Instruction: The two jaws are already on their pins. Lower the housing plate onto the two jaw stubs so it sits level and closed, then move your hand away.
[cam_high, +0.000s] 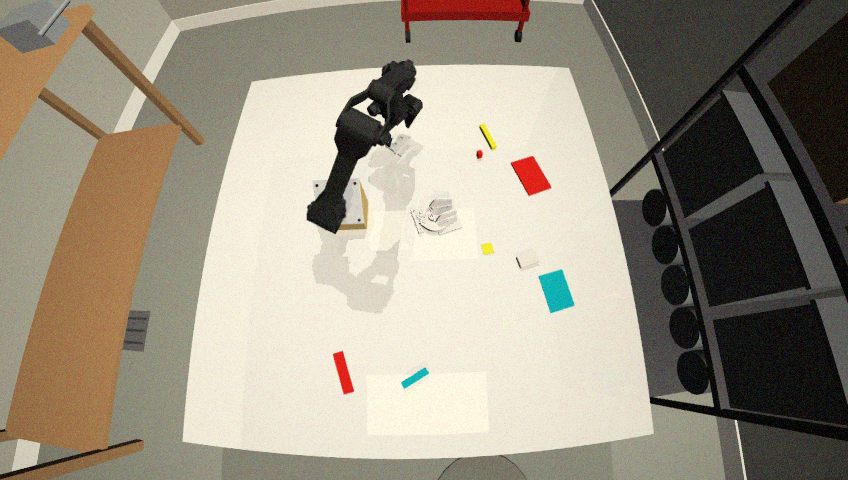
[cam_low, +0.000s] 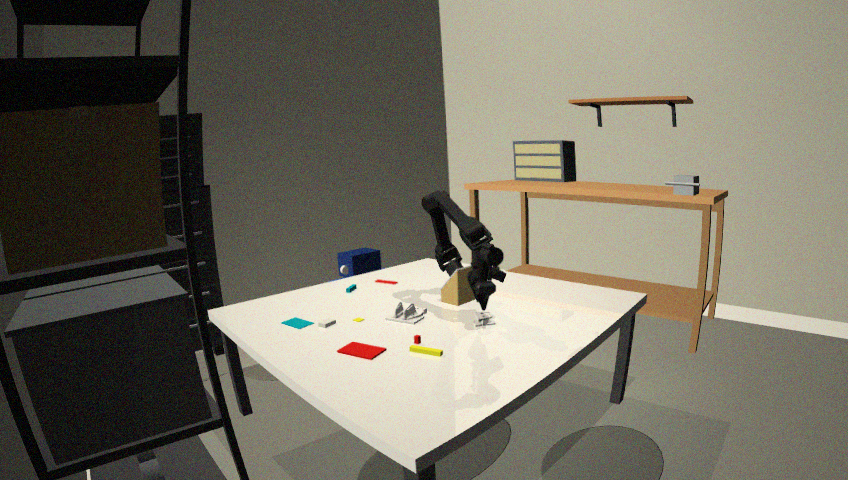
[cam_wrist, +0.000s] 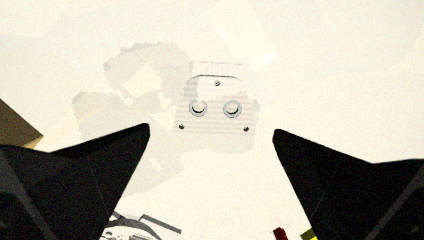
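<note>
The white housing plate (cam_high: 403, 143) (cam_low: 484, 321) (cam_wrist: 215, 121) lies apart from the jaws. The wrist view shows two ringed round holes, three small dark screw-like dots and fine ribs on it. My gripper (cam_low: 484, 307) (cam_wrist: 212, 132) is open and empty above the plate, pointing down. In the wrist view the plate is ahead of the fingertips, not between them. The two pale jaws (cam_high: 441, 208) (cam_low: 406, 311) stand side by side on their flat base. Only part of that assembly (cam_wrist: 129, 233) shows at the wrist view's bottom edge. The stubs are too small to make out.
A wooden wedge block (cam_high: 363, 208) (cam_low: 455, 288) (cam_wrist: 15, 127) carries the arm's base. A yellow bar (cam_high: 487, 136) (cam_low: 426, 350), a small red piece (cam_high: 479, 154) (cam_low: 417, 339) and a red plate (cam_high: 530, 175) (cam_low: 361, 350) lie nearby. A yellow square (cam_high: 487, 248) lies beyond the jaws.
</note>
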